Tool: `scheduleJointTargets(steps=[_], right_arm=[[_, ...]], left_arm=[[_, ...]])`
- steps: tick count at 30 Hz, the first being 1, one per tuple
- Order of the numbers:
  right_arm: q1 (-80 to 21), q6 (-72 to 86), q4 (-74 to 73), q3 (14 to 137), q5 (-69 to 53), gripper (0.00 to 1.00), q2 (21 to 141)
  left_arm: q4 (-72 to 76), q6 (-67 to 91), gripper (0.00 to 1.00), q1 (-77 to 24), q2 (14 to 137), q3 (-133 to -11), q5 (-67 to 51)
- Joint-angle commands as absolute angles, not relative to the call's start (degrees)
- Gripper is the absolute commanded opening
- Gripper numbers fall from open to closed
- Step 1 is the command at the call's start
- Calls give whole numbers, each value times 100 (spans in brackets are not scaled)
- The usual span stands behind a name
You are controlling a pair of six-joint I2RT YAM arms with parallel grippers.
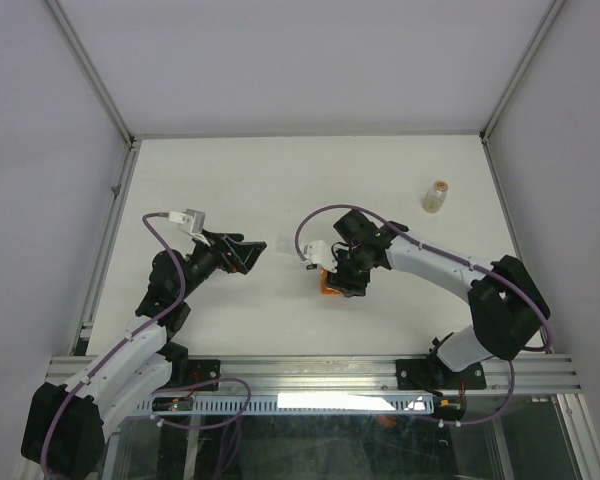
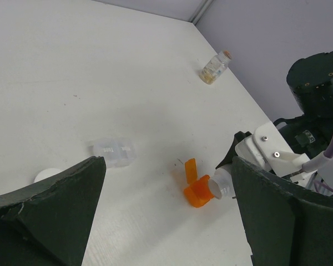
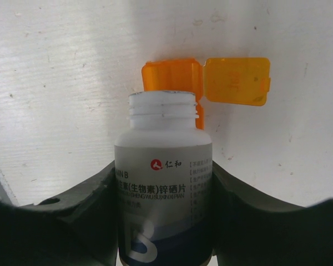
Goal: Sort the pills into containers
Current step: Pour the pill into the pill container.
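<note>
right end effector (image 3: 164,185) holds white bottle (image 3: 164,141), mouth at orange cup (image 3: 172,75).

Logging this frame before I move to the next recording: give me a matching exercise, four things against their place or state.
Things:
1. white bottle
2. orange cup
3. clear vial
4. left gripper

Places or states:
A. by itself near the table's far right corner
B. open, holding nothing
C. on the table, lid flipped open
D. uncapped, clamped in the right gripper

Pairs: 1-D, 2-C, 3-A, 4-B
</note>
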State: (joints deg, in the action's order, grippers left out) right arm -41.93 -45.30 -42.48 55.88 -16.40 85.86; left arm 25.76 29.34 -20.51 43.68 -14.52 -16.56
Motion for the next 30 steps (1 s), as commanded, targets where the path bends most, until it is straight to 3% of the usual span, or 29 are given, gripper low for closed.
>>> scheduleJointTargets(steps=[1,3,5,8,10,13,15,17,20,23,25,27,30], right_arm=[[-4226,-4511,-4150,5684,-1629,0,8488],[-4236,-4485,-4362,5758,-1932,0,8419],[-4226,-4576,-3839,5463,-1349,0,8399],[-4236,-4501,-4324,5781,-2024,0,8481],[-4228,-4568,-3744,5397,-1393,0,8359],[-4234,-4487,-4286,5802,-1964,0,8497],[-4228,-4546,-3780,5461,-1360,0,8420],[-4224,-4497,-4337,5806,-1876,0,8575],[-4228,-4518,-3797,5485,-1346,0,8446],[-4232,-4464,-4163,5773,-1929,0,8463],[-4204,-4599,-3628,5386,-1235,0,8441],[-4206,-4476,-4391,5873,-1833,0,8688],[-4193,-4542,-3696,5434,-1363,0,8465]], left_arm=[[2847,2811,99,-2015,4390,-1619,-1747],[2833,2808,99,-2011,4374,-1618,-1750],[2876,2825,99,-2013,4404,-1615,-1743],[2824,2805,99,-2015,4375,-1612,-1757],[2888,2831,99,-2018,4393,-1603,-1741],[2822,2800,99,-2008,4375,-1624,-1768],[2894,2832,99,-2011,4388,-1596,-1740],[2823,2799,99,-2015,4391,-1623,-1774],[2891,2829,99,-2012,4372,-1588,-1747],[2833,2810,99,-2016,4370,-1604,-1758],[2896,2830,99,-2014,4397,-1600,-1751],[2825,2797,99,-2018,4404,-1633,-1784],[2893,2833,99,-2011,4398,-1596,-1746]])
